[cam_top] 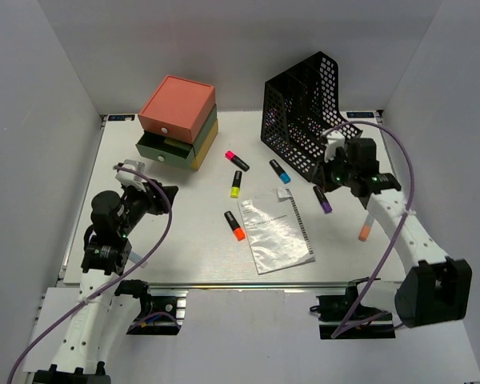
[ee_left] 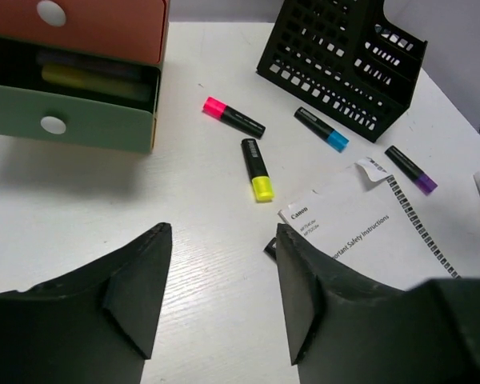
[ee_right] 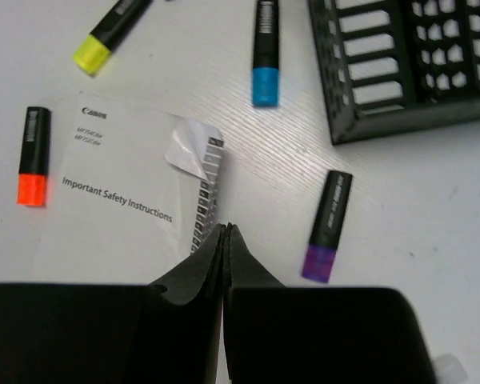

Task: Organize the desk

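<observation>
Two arms over a cluttered desk [cam_top: 184,264], one pincer spread and one pinched shut.

The white desk fills the floor between the walls, its rail along the near edge. The left gripper [ee_left: 222,232] hangs near the left edge, jaws apart and empty. The right gripper [ee_right: 226,232] is closed on nothing over an edge of the booklet [ee_right: 112,192], beside the purple marker [ee_right: 326,228]. The drawer box [cam_top: 178,120] sits by the far left corner and the mesh file holder [cam_top: 304,108] by the far edge, rightward. The pink marker [cam_top: 237,158], yellow marker [cam_top: 235,186], blue marker [cam_top: 280,170] and orange marker [cam_top: 234,226] lie mid-desk.
</observation>
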Tool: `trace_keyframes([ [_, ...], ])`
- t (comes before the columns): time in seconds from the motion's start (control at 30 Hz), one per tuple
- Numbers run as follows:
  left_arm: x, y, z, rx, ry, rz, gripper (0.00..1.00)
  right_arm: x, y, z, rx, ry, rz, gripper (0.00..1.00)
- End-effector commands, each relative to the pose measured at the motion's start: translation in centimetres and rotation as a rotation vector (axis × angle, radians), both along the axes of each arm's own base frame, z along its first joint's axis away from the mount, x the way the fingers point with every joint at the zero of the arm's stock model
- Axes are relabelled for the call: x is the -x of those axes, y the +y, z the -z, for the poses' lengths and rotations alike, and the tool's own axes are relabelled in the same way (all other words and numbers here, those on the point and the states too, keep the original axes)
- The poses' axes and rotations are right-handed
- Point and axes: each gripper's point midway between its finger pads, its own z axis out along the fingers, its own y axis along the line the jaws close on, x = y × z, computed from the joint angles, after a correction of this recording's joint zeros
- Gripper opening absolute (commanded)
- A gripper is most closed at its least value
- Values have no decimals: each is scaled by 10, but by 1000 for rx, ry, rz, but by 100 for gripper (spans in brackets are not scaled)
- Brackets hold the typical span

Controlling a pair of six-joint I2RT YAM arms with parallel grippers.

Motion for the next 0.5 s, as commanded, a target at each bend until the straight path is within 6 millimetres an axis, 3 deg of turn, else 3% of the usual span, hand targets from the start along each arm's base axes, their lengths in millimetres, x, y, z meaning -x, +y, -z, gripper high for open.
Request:
trace_keyframes([
  [0.0, 2, -7, 2, 4, 5, 44, 66, 0, -21, -29, -57, -86, 161, 0],
  [0.07, 1, -7, 4, 5, 14, 40, 72, 4, -40, -17, -42, -58, 256, 8],
  [0.13, 0, -7, 6, 7, 24, 37, 75, 10, -56, -8, -34, -16, 359, 31],
  [0.17, 0, -7, 7, 8, 29, 36, 75, 10, -64, -5, -31, -3, 400, 34],
  [0.2, 0, -6, 6, 9, 27, 33, 75, 11, -68, 0, -28, 21, 438, 47],
  [0.23, 0, -6, 7, 8, 28, 30, 75, 15, -77, 7, -30, 65, 506, 53],
  [0.47, 0, -7, 9, 9, 32, 36, 76, 16, -135, 44, 114, 225, 874, 77],
])
